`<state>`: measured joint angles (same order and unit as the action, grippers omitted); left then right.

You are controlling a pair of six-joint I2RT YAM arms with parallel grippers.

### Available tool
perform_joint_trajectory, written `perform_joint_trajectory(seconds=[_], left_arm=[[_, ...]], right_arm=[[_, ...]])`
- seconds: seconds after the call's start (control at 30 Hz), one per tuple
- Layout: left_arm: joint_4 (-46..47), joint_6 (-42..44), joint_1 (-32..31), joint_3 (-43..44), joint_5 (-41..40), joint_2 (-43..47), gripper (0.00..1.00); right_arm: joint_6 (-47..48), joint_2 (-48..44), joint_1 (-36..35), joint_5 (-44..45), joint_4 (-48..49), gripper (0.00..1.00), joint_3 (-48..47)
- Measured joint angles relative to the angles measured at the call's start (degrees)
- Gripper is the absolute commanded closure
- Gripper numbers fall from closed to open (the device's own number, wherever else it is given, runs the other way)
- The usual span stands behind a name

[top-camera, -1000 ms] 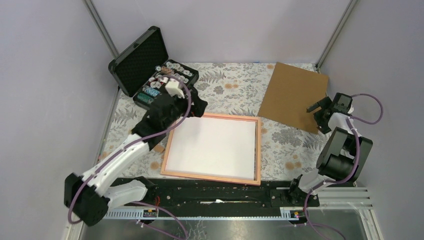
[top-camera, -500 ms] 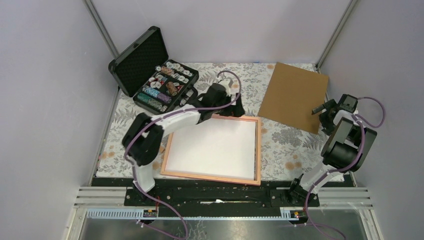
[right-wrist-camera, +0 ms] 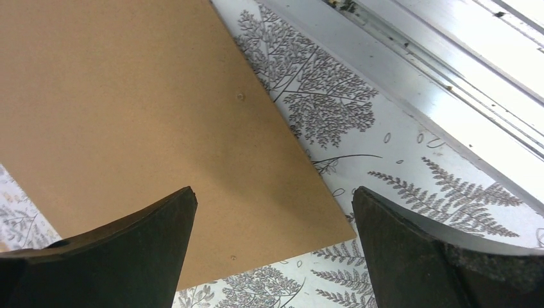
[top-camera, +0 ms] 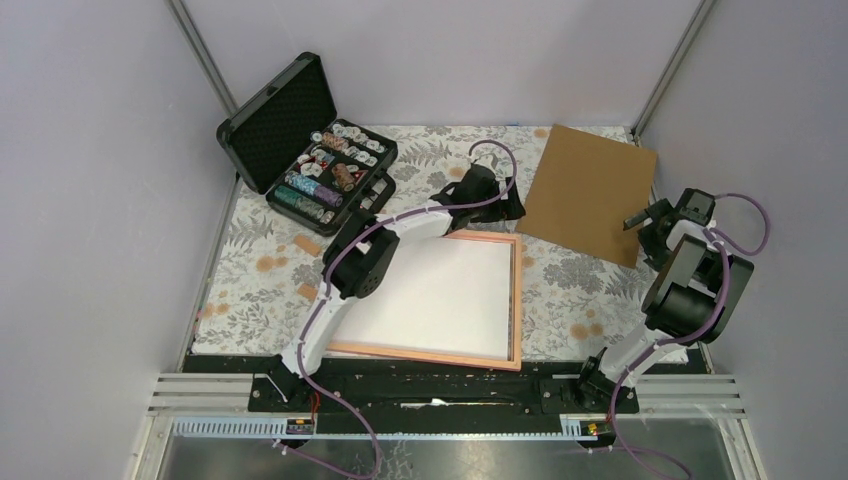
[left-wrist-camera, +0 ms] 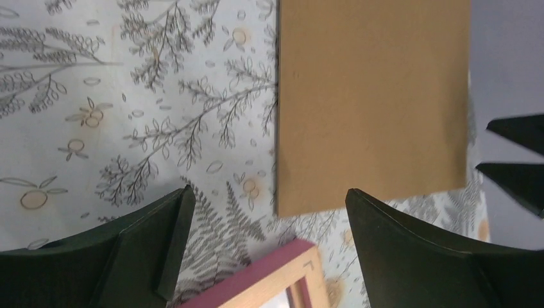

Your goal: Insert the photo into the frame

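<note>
We have the photo [top-camera: 440, 295] lying white-back-up inside the frame [top-camera: 517, 300], so that part looks done, with our left hand [left-wrist-camera: 266, 199] spread wide and empty near the brown backing board [top-camera: 585, 190], and our right hand [right-wrist-camera: 272, 196] hovering over it, also open and empty.

Soft, even light, seemingly from above, fills the overhead view and leaves only faint shadows on the patterned surface [top-camera: 250, 255], while the white photo [top-camera: 430, 290] is so bright that it shows no detail. In the wrist views the left claw [left-wrist-camera: 267, 199] and right claw [right-wrist-camera: 272, 192] are near-black shapes with slightly soft edges, and the brown board [left-wrist-camera: 372, 96] beyond them is evenly lit. The metal rail [right-wrist-camera: 449, 90] gleams pale, almost blown out toward the upper right corner.
</note>
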<state>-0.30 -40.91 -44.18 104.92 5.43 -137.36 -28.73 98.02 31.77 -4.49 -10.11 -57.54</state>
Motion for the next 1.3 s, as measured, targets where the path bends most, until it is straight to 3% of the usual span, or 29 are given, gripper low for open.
perform_joint_trajectory(seconds=[0.27,0.77,1.13,1.3], left_arm=[[1.20,-5.75,-1.03,4.59,-1.16,-3.50,0.06],[6.69,-20.83,-0.57,7.54,9.51,-7.61,0.07],[9.44,-25.40,0.28,7.89,13.14,-8.24,0.07],[12.74,-26.03,0.33,3.74,13.25,-5.33,0.07]], right_arm=[[-0.57,1.27,0.00,-3.67,1.44,0.00,0.07],[-0.83,2.27,0.26,-5.79,4.68,0.00,0.68],[-0.85,2.25,1.38,-8.92,12.79,0.00,3.65],[-1.44,1.01,1.68,-10.03,16.13,0.00,6.25]])
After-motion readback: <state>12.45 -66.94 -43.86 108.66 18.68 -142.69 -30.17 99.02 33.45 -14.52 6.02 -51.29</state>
